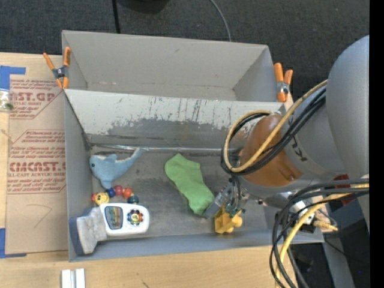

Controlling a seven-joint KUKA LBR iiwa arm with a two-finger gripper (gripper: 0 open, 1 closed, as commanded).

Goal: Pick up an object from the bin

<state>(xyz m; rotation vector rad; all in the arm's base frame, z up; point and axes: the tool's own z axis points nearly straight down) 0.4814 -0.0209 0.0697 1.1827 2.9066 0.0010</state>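
Gripper (225, 210) is sitting low over yellow toy (228, 223) beside green cloth (189, 182) on scuffed bin (153, 188) floor; grip state unclear.

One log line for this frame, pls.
gripper: lower-right of bin | over: yellow toy | beside: green cloth | grasp: unclear

Reaches in from the right, across the right wall of the bin (168, 65). Thick grey arm (351, 101) up high, bent downward into an orange wrist cover (273, 158). Black and yellow cables (241, 128) looped around that cover and trailing off toward the front right. End effector (227, 207) set low, near the bin's front right corner, close above the floor.
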